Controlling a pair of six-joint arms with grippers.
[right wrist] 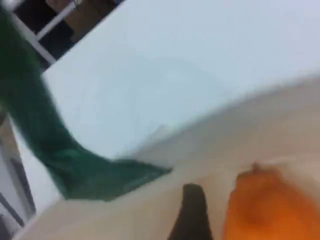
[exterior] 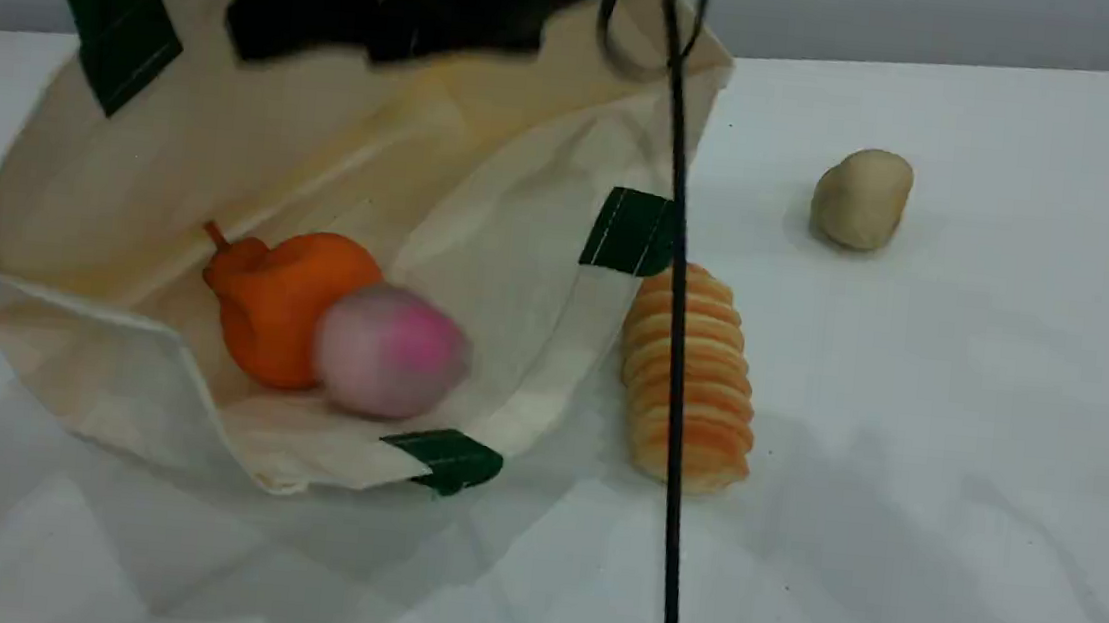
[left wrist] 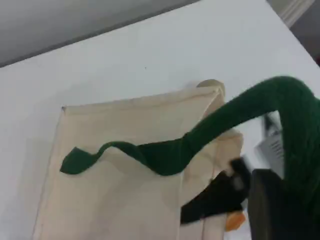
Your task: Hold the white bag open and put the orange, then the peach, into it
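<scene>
The white bag lies on its side on the left of the table with its mouth gaping toward the camera. Inside it rest the orange and, touching it on the right, the motion-blurred peach. My left gripper is shut on a green handle and holds the upper side of the bag up. My right gripper is a dark blur over the bag's top rim. Its one visible fingertip is bare, beside the orange, and it holds nothing.
A ridged orange-yellow bread loaf lies just right of the bag's mouth. A tan lump sits farther back right. A black cable hangs down across the middle of the scene view. The white table stretches to the right.
</scene>
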